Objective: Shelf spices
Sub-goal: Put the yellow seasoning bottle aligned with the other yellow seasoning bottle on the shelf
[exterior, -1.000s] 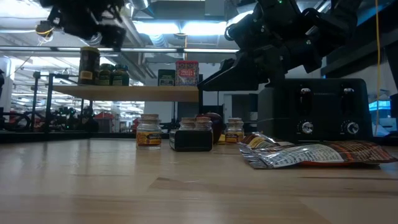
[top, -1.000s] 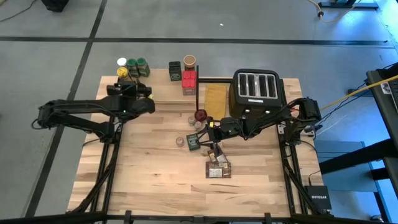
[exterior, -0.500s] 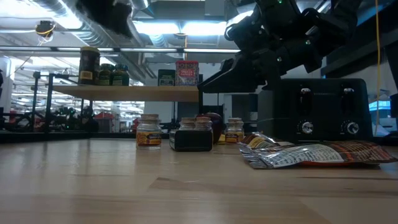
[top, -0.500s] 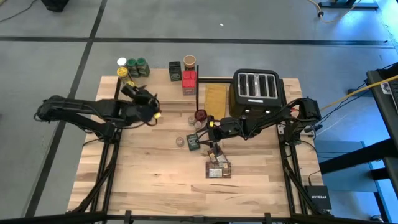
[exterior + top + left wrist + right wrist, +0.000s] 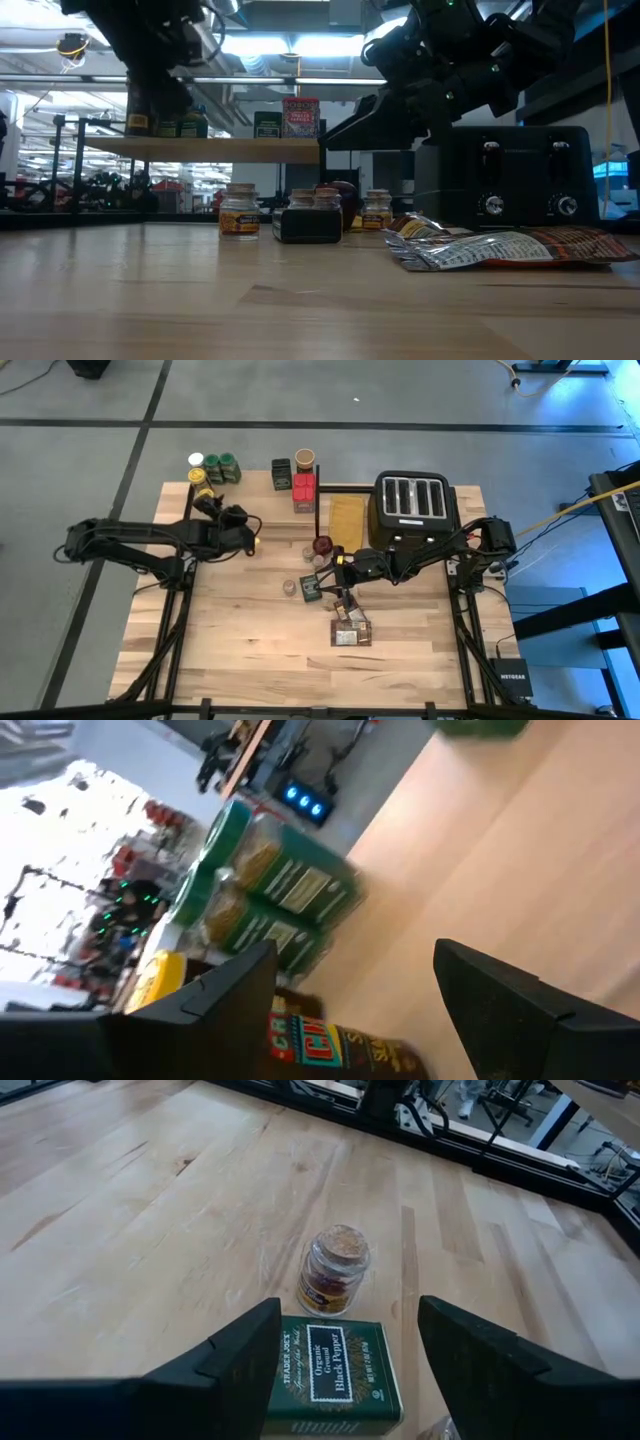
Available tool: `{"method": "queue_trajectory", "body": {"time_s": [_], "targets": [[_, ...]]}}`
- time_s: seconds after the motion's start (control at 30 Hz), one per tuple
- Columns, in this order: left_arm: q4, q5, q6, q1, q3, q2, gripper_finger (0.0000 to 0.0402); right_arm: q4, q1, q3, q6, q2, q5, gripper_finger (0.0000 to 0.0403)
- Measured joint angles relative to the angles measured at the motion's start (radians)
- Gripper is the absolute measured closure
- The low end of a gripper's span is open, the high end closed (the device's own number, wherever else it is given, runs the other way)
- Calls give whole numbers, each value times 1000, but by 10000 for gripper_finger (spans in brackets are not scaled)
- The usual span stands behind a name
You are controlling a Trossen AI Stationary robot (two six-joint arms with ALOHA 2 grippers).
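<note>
The shelf (image 5: 255, 493) stands at the table's far left and carries several spices: green-lidded jars (image 5: 285, 890), a yellow-lidded jar (image 5: 200, 477), a dark tin (image 5: 281, 473) and a red box (image 5: 305, 491). My left gripper (image 5: 355, 960) is open and empty, hovering beside the shelf's left end and facing those jars. My right gripper (image 5: 345, 1315) is open and empty, hovering above a dark green pepper tin (image 5: 335, 1375) that lies flat on the table. A small cork-topped jar (image 5: 335, 1270) stands just beyond the tin. Flat packets (image 5: 350, 630) lie nearer the near edge.
A black toaster (image 5: 415, 505) fills the far right, with a tan-yellow board (image 5: 348, 520) beside it. A dark red knob-like object (image 5: 322, 545) and two small jars (image 5: 240, 212) (image 5: 377, 210) stand mid-table. The near left of the tabletop (image 5: 220, 640) is bare wood.
My left gripper has drawn back from over the shelf's left end toward the table's middle, turned about its wrist, and come down in front of the shelf's jars. My right arm has kept still, and no spice has moved.
</note>
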Motion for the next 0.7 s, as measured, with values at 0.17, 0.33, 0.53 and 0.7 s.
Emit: {"method": "queue_trajectory", "body": {"time_s": [0.17, 0.33, 0.53, 0.7], "targets": [[-65, 5, -5, 46, -1, 0, 137, -2, 0, 0, 0, 0, 0, 162], [-149, 7, -58, 69, -1, 0, 137, -2, 0, 0, 1, 0, 0, 162], [-259, 8, -153, 75, -1, 0, 137, -1, 0, 0, 2, 0, 0, 162], [-283, 8, -185, 75, -2, 0, 137, -1, 0, 0, 2, 0, 0, 162]]}}
